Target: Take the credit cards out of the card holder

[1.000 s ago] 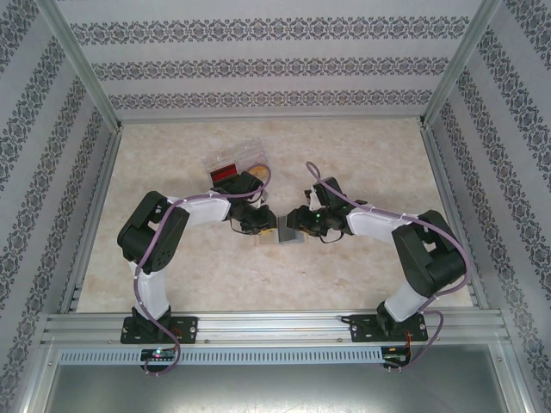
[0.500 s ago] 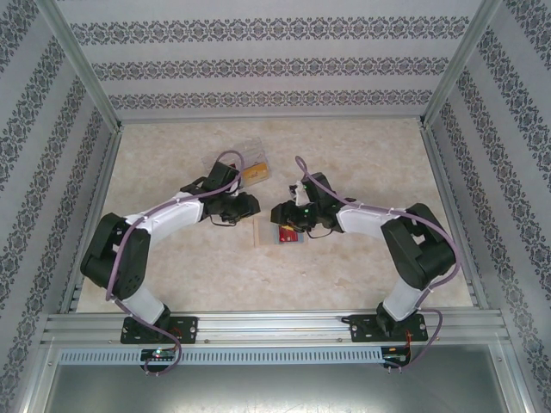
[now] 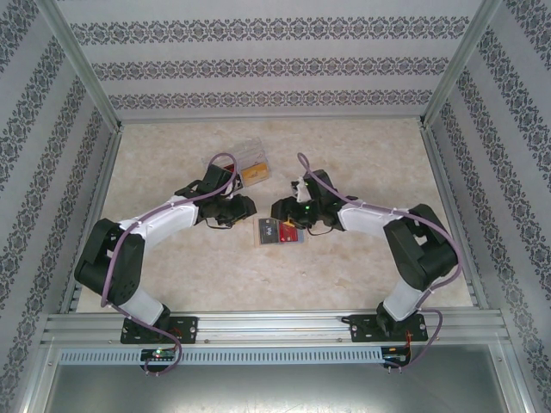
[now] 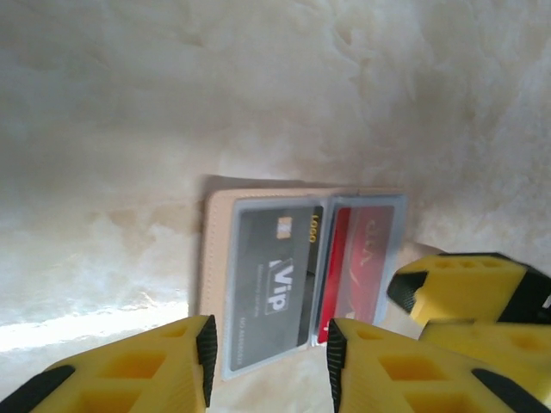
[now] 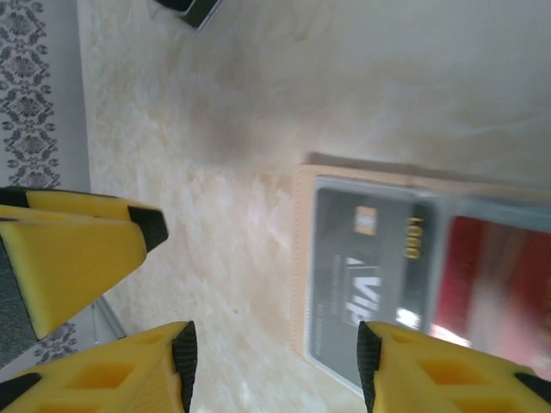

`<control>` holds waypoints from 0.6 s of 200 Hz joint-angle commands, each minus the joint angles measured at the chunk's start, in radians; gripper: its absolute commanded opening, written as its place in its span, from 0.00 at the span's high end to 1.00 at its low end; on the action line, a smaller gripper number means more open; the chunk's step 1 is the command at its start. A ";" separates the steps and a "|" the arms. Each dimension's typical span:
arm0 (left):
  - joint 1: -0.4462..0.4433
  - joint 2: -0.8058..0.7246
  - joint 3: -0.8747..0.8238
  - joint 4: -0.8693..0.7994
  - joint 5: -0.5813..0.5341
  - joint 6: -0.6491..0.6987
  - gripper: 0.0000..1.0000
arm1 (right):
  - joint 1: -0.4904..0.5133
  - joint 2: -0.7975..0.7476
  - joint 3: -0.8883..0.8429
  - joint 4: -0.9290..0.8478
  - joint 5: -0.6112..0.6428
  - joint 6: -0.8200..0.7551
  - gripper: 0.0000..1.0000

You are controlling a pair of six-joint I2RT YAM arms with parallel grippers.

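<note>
Card holder (image 3: pixel 277 234) lies open, bare table (image 3: pixel 362 172) around its edges. Left gripper (image 4: pixel 269 366) and right gripper (image 5: pixel 275 370) hover near its far edge, jaws apart.

A: arm finish?
B: left arm (image 3: pixel 168 215) and right arm (image 3: pixel 366 217): white links, black joint housings, black bases (image 3: pixel 155 327)
A: cabling, fingers?
B: purple cable (image 3: pixel 222 156) along each. fingers (image 4: pixel 129 374) yellow, recessed pockets, black tips

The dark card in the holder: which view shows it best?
Left wrist: the dark card is large and sharp, its print readable. Right wrist shows it blurrier, one end hidden. Top external shows a tiny dark patch.
</note>
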 commanded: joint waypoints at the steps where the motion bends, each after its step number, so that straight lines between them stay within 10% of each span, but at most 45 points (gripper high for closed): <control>1: -0.048 0.059 0.042 0.071 0.098 -0.016 0.62 | -0.029 -0.066 -0.033 -0.103 0.130 -0.049 0.54; 120: -0.124 0.302 0.116 0.217 0.160 -0.065 0.74 | -0.021 -0.032 -0.004 -0.293 0.295 -0.137 0.81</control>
